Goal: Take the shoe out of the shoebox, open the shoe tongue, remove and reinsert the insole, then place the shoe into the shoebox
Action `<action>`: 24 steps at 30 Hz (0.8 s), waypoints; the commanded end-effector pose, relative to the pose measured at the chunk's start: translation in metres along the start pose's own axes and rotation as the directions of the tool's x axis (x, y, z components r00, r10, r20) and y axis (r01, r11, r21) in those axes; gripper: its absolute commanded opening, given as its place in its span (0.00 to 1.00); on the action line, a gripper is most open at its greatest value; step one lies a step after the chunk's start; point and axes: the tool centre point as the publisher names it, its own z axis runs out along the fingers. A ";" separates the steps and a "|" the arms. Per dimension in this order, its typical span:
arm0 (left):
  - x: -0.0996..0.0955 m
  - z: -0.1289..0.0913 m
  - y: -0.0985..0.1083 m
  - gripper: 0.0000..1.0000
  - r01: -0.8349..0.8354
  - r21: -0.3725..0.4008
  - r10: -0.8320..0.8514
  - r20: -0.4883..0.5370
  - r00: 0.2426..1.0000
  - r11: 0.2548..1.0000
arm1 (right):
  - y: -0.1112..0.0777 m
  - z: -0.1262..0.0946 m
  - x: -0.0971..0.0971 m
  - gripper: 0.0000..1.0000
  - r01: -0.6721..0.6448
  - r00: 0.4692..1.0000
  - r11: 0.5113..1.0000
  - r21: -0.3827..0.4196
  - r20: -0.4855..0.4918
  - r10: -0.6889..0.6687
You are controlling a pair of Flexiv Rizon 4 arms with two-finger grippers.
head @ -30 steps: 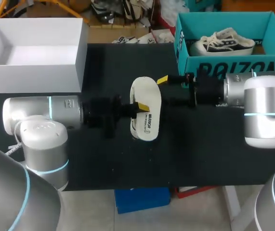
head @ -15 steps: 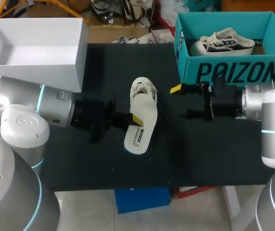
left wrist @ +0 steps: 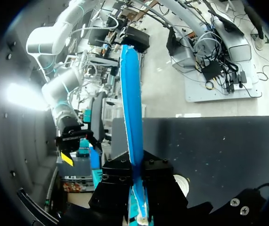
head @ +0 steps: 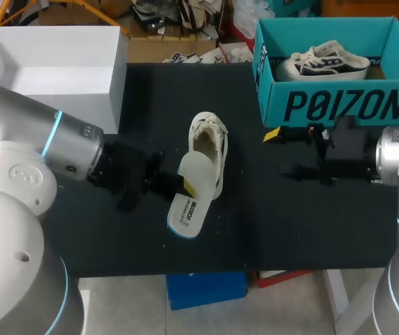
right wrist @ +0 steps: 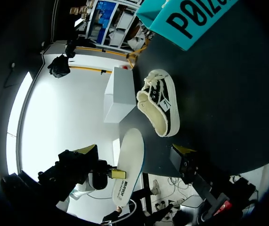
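Insole [head: 187, 206] is hanging pinched in left gripper [head: 185, 185], risking twisting or slipping while entering unsteadied shoe [head: 209, 143]; right gripper [head: 278, 152] is hovering agape, empty.

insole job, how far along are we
Done: the shoe is out on the table, and the insole is out of it. In hand: the left gripper is shut on the insole, holding it beside the shoe; the right gripper is open and empty. Left: slide the insole back in, then put the shoe into the teal shoebox.
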 end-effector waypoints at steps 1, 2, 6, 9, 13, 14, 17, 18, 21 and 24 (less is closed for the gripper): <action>0.003 -0.001 -0.005 0.00 0.000 0.004 0.001 -0.084 0.996 1.000 | -0.012 -0.024 0.006 1.00 -0.001 0.999 0.998 -0.067 0.039 0.004; 0.005 -0.001 -0.005 0.00 0.005 0.008 -0.004 -0.087 0.996 1.000 | -0.013 -0.026 0.007 1.00 -0.002 0.999 0.998 -0.070 0.042 0.005; 0.009 -0.001 -0.009 0.00 0.008 0.014 -0.007 -0.089 0.996 1.000 | -0.016 -0.031 0.007 1.00 -0.005 0.999 0.997 -0.082 0.051 0.009; 0.012 0.001 -0.010 0.00 0.011 0.019 -0.009 -0.088 0.996 1.000 | -0.019 -0.033 0.008 1.00 -0.008 0.998 0.996 -0.089 0.054 0.012; 0.015 0.004 -0.011 0.00 0.008 0.022 -0.006 -0.089 0.996 1.000 | -0.020 -0.033 0.009 1.00 -0.014 0.997 0.996 -0.092 0.069 0.021; 0.016 0.005 -0.010 0.00 0.009 0.022 -0.007 -0.088 0.996 1.000 | -0.020 -0.033 0.009 1.00 -0.014 0.997 0.996 -0.092 0.069 0.021; 0.023 0.008 -0.008 0.00 0.025 0.023 -0.023 -0.086 0.996 0.999 | -0.020 -0.033 0.009 1.00 -0.014 0.997 0.996 -0.092 0.069 0.021; 0.026 0.010 -0.006 0.00 0.025 0.024 -0.023 -0.086 0.996 0.999 | -0.020 -0.033 0.009 1.00 -0.014 0.997 0.996 -0.092 0.069 0.021; 0.035 0.015 0.001 0.00 0.036 0.034 -0.034 -0.073 0.997 0.999 | -0.020 -0.033 0.009 1.00 -0.014 0.997 0.996 -0.092 0.069 0.021; 0.039 0.018 0.008 0.00 0.039 0.038 -0.036 -0.058 0.998 0.999 | -0.020 -0.033 0.009 1.00 -0.014 0.997 0.996 -0.092 0.069 0.021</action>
